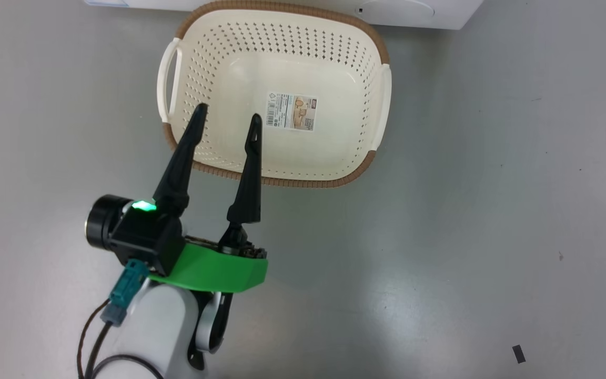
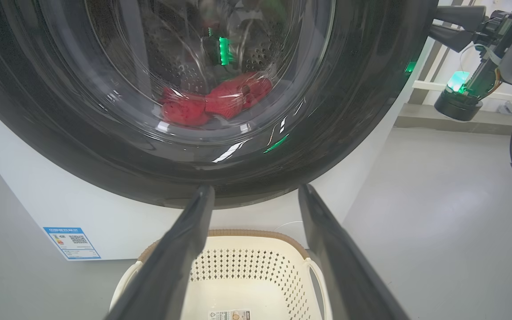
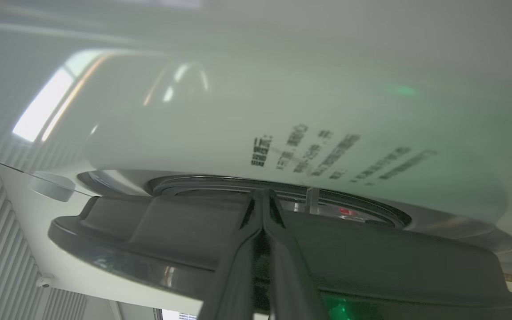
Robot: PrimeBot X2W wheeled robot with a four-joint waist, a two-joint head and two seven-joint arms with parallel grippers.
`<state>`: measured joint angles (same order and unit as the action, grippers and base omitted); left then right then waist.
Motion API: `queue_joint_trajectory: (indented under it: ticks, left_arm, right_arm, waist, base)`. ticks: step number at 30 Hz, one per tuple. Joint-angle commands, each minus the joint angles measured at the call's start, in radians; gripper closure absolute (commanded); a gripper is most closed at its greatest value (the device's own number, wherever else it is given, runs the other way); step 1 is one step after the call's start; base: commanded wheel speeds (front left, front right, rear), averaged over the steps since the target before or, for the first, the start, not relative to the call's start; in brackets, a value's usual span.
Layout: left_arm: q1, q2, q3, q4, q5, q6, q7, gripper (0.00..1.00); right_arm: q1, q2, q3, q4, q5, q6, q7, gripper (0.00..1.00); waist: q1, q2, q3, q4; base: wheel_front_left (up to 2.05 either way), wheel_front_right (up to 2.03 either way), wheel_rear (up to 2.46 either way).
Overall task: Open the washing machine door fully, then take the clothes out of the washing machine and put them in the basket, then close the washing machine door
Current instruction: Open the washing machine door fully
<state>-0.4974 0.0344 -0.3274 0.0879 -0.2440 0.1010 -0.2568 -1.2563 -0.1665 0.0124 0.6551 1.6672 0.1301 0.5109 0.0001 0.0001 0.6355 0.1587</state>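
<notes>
Grey, glossy floor (image 1: pixel 440 237) all round, and ahead of us stands the washing machine (image 2: pixel 118 222), white-fronted, with a small blue label (image 2: pixel 71 243) low on its front. The washing machine door (image 2: pixel 82 146) stands slightly ajar, black rim gleaming. Through the glass we spot the clothes (image 2: pixel 220 100), a red bundle lying low in the drum. On the floor right in front of the washing machine, below the door, sits the basket (image 1: pixel 308 183), a sticker (image 1: pixel 291 111) on its bottom. The left tool (image 1: pixel 228 113) hangs out in front of the washing machine, fingers spread wide, released. The right tool (image 3: pixel 262 198) is up at the door's rim, clenched tight on nothing; whether it touches the rim we cannot tell.
</notes>
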Motion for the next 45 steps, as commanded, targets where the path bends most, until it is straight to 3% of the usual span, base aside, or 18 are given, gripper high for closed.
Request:
queue_joint_trajectory:
  ticks: [1, 16, 45]
  left_arm:
    - [-0.013, 0.016, 0.02, -0.028, 0.011, 0.008, -0.005, 0.0]
    - [-0.009, 0.016, 0.015, -0.016, -0.002, 0.023, -0.005, 0.0]
    - [0.04, 0.016, 0.043, 0.043, -0.013, 0.017, -0.005, 0.0]
  right_arm:
    - [-0.021, 0.014, 0.008, -0.019, 0.007, 0.001, 0.009, 1.0]
    - [-0.063, 0.014, 0.062, 0.034, 0.025, 0.001, 0.102, 1.0]
    - [0.11, 0.01, 0.158, -0.007, 0.007, 0.001, 0.183, 1.0]
  waist:
    - [0.0, -0.0001, 0.002, 0.002]
    - [0.0, -0.0001, 0.005, 0.001]
    - [0.0, -0.0001, -0.133, -0.021]
  base:
    - [0.0, 0.0, 0.0]
    - [0.0, 0.0, 0.0]
    - [0.0, 0.0, 0.0]
